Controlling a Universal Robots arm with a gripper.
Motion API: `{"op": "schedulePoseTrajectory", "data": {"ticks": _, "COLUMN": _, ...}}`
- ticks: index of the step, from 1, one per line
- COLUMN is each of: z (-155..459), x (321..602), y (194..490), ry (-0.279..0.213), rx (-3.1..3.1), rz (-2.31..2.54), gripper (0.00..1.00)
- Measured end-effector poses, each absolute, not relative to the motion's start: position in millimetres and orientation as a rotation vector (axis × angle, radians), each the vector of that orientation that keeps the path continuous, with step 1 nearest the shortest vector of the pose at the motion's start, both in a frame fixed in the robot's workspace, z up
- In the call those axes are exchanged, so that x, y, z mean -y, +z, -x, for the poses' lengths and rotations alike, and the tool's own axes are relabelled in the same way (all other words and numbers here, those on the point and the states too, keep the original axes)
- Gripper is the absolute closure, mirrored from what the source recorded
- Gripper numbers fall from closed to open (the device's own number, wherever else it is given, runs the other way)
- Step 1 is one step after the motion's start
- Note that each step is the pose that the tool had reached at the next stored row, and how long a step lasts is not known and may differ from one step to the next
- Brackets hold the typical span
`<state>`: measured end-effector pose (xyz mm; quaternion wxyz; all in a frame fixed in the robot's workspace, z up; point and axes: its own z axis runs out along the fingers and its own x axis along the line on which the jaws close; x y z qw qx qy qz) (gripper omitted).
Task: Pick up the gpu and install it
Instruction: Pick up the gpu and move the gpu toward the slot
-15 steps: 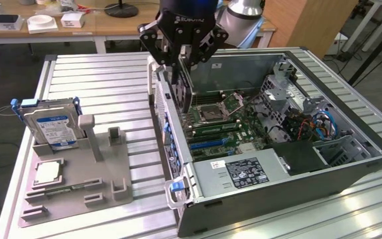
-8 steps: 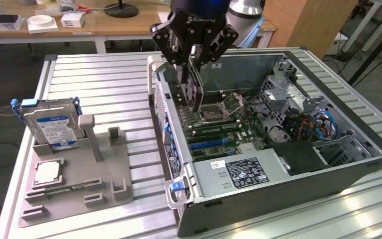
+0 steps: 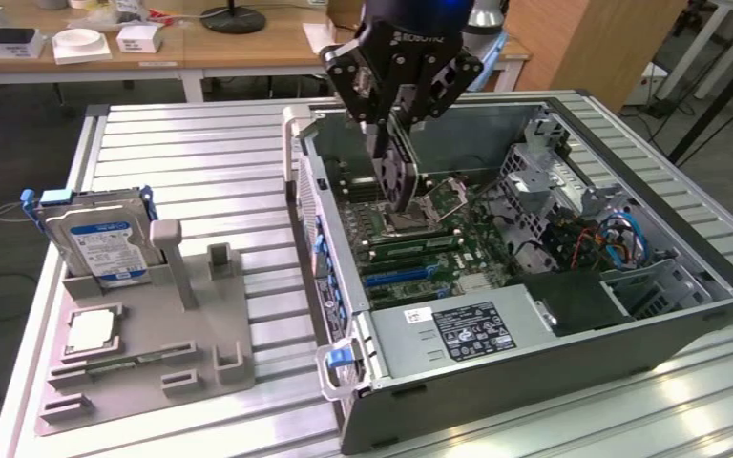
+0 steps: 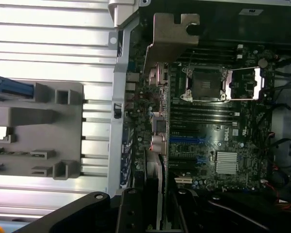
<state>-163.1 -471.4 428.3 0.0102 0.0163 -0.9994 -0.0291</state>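
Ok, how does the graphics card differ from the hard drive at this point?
The graphics card is held in the gripper above the open computer case. The hard drive stands in the grey holder on the table, toward the exterior view's left. The card is dark and thin, while the drive is thicker and silver with a blue label. Both stand roughly on end, and neither is fitted in the case.

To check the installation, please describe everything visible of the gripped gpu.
The gpu, a thin, flat, dark circuit card, hangs upright, clamped in the black end effector. It is inside the open dark computer case, just above the green motherboard. Whether its lower edge touches a slot cannot be told.
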Motion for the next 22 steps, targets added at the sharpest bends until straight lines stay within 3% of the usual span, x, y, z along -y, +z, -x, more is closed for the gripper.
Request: {"op": "schedulePoseTrajectory", "data": {"ticks": 22, "z": 96.2, "x": 461.8, "y": 425.3, "ry": -0.091, "rx": 3.12, "rz": -0.051, "gripper": 0.72}}
